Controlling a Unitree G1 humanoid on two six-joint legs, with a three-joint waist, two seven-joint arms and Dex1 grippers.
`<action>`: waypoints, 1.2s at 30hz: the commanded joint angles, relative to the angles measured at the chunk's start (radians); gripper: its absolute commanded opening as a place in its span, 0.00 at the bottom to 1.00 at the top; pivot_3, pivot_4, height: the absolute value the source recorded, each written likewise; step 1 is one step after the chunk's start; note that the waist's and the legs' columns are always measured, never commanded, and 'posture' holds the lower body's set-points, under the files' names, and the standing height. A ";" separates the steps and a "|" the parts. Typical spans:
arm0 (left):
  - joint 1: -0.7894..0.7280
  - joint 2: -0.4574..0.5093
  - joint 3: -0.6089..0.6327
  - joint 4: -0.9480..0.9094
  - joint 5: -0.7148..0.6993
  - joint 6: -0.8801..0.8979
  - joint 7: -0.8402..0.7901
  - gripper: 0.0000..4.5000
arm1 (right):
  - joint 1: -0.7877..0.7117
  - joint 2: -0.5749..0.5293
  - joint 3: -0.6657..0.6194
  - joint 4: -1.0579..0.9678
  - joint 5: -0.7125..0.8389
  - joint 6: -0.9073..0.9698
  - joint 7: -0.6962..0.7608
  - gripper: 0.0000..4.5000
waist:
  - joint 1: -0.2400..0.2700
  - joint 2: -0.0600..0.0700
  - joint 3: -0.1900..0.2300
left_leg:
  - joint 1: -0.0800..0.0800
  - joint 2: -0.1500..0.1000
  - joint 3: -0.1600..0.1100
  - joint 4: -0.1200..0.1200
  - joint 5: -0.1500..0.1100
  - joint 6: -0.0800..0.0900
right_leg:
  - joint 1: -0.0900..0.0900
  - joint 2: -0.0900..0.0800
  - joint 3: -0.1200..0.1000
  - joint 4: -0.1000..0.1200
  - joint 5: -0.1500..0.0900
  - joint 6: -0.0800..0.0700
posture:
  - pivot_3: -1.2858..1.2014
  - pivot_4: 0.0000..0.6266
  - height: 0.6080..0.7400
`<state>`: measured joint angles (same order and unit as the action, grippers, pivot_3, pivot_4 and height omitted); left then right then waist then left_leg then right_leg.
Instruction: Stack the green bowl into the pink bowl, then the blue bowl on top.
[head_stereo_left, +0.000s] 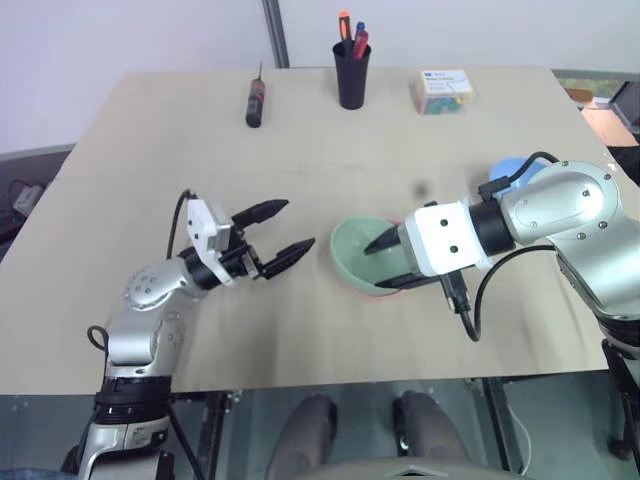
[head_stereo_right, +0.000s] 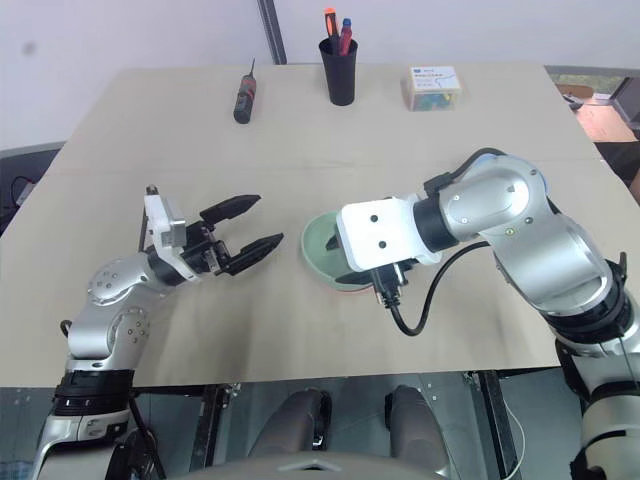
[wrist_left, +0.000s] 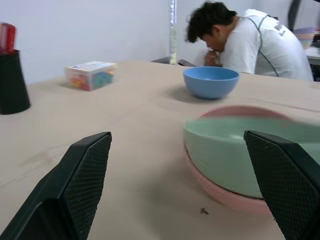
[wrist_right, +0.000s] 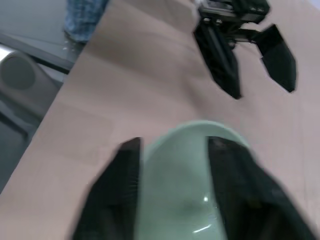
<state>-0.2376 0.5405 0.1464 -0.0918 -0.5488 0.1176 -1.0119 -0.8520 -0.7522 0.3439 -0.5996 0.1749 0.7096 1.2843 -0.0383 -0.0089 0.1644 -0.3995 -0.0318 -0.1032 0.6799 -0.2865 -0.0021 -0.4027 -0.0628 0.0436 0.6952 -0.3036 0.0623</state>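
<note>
Your right gripper (head_stereo_left: 385, 265) hangs over the green bowl (head_stereo_left: 362, 250), fingers apart w/ one over the bowl's hollow and one past its near rim, not gripping it; arm's bent in from the right, wrist angled down and leftward. Green bowl's nested in the pink bowl (wrist_left: 227, 196), pale mint, smooth, pink rim peeking underneath. Left gripper (head_stereo_left: 280, 243) sits just left of the stack, jaws wide, empty, roughly level. Blue bowl (wrist_left: 210, 82) stands apart, further back on the table (head_stereo_left: 300, 130).

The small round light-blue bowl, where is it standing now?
In the left eye view, the small round light-blue bowl stands on the table's right side, beyond the right arm and apart from the mint-green bowl nested in the salmon-pink bowl.
</note>
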 joint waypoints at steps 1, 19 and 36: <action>-0.027 0.000 -0.001 -0.002 0.001 -0.025 -0.018 1.00 | -0.031 -0.076 -0.037 -0.012 0.001 0.058 -0.013 0.52 | 0.001 0.000 0.000 | 0.000 0.000 0.000 0.000 0.000 0.000 | 0.000 0.000 0.000 0.000 0.000 0.000 | 0.52 0.24 1.00; -0.154 -0.121 -0.067 0.014 0.004 -0.066 -0.034 1.00 | 0.135 -0.172 -0.143 0.646 -0.207 -0.056 -0.362 0.52 | -0.001 -0.001 0.000 | 0.000 0.000 0.002 0.001 0.000 0.000 | 0.000 0.001 0.001 0.000 0.000 0.000 | 0.52 0.24 1.00; -0.143 -0.140 -0.065 0.021 0.001 -0.102 -0.043 1.00 | 0.037 -0.065 -0.100 1.024 -0.320 -0.309 -0.400 0.07 | -0.003 -0.001 0.000 | 0.000 0.000 0.003 0.001 0.000 0.000 | 0.000 0.005 0.002 0.000 0.000 0.000 | 0.52 0.24 1.00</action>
<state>-0.3859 0.3996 0.0688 -0.0579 -0.5425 0.0355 -1.0525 -0.7879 -0.8079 0.2582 0.4299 -0.1319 0.4237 0.8844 -0.0412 -0.0097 0.1646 -0.3995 -0.0316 -0.0999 0.6811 -0.2865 -0.0019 -0.4026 -0.0577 0.0460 0.6955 -0.3036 0.0624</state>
